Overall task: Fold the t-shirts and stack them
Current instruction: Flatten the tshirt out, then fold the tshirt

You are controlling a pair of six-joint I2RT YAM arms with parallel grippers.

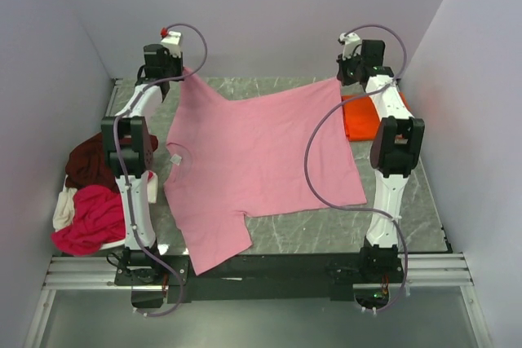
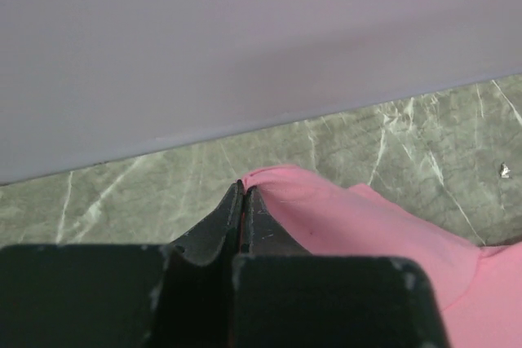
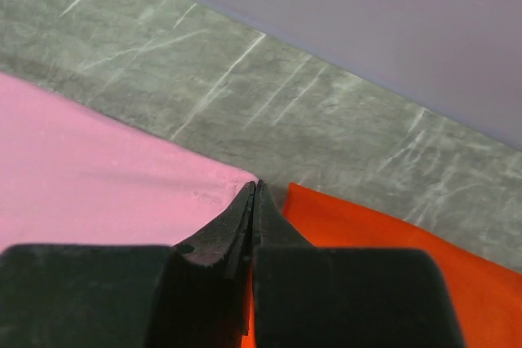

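left gripper point(image 2: 243, 191) pinched fully closed on a corner of the pink t-shirt point(image 2: 359, 222), the cloth starting right at the fingertips and spreading to the gripper's right and back under the wrist, bare grey marbled tabletop point(image 2: 383, 132) ahead of the tips and then a plain wall; right gripper point(image 3: 254, 191) also clamped tight with no gap, gripping the opposite far corner of the same pink t-shirt, pink cloth to its left, orange t-shirt point(image 3: 391, 238) lying flat just to its right and well below the fingers, tabletop and wall ahead; top view shows the pink t-shirt's far edge running between the two grippers and the rest of it spread flat on the tabletop back toward the arm bases, collar side toward the left arm, one sleeve hanging over the near edge; well behind and left of the left gripper, beside the left arm, a loose heap: maroon t-shirt point(image 1: 90, 160), magenta-red t-shirt point(image 1: 90, 222), cream t-shirt point(image 1: 63, 205) partly under them
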